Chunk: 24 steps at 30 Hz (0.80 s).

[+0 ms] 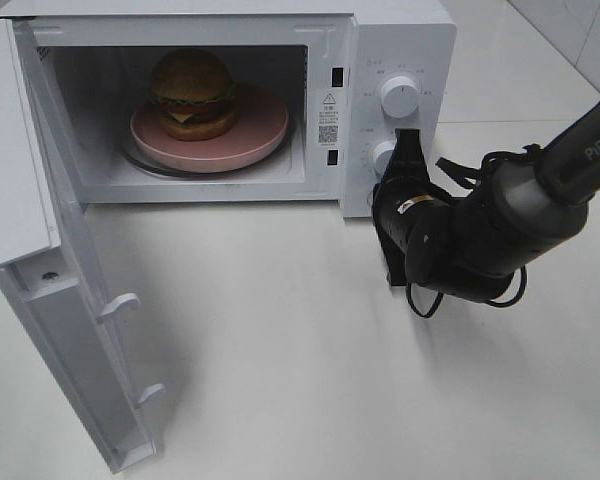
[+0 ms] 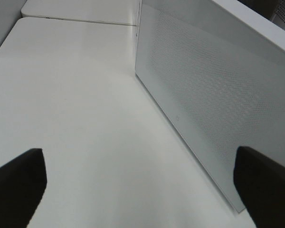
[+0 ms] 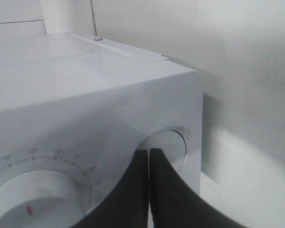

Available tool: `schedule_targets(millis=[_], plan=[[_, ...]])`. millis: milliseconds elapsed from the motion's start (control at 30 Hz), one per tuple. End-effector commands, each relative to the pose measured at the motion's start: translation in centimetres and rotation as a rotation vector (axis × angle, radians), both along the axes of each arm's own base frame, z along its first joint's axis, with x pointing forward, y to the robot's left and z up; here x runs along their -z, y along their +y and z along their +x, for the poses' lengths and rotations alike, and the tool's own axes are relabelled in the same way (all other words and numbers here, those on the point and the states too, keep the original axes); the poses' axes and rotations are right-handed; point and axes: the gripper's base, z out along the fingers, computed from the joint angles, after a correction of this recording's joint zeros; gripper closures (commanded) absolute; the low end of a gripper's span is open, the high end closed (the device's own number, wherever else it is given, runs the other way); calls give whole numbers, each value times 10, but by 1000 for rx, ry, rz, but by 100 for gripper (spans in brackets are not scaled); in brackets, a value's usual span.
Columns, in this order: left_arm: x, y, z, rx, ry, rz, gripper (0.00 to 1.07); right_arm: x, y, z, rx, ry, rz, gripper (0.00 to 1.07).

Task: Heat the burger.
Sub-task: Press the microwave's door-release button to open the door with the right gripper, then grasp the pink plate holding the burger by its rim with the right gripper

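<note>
Exterior high view: the burger (image 1: 191,93) sits on a pink plate (image 1: 248,140) inside the microwave (image 1: 410,40), which stands at the counter's (image 1: 310,380) back edge with its door (image 1: 30,200) swung wide open. The right gripper (image 1: 408,140), fingers pressed together, points at the control panel just beside the lower knob (image 1: 382,157). The left gripper (image 2: 137,152) hangs with its fingers spread wide and empty beside the door's outer face.

Right gripper (image 1: 408,150) jaws pinched together, right arm (image 1: 525,195) stretched out behind it. Left gripper (image 2: 137,159) jaws spread wide.
</note>
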Motion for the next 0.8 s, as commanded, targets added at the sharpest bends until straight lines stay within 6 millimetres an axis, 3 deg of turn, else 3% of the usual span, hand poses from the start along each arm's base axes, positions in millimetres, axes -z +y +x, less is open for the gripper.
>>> schedule_targets(millis=[33,233,500,800], plan=[[1,-1,-1,4,-6,-5,7,-10,0,-8,-20,-35,-7,107],[1,-1,-1,4,-6,-5,7,-8,-1,-28,-131,64,-46,107],[1,-1,-1,4,-6,-5,7,-20,-9,-44,-175,57,-68,107],[1,-1,-1,4,-6,-5,7,-42,-3,-66,-504,110,-285,107]])
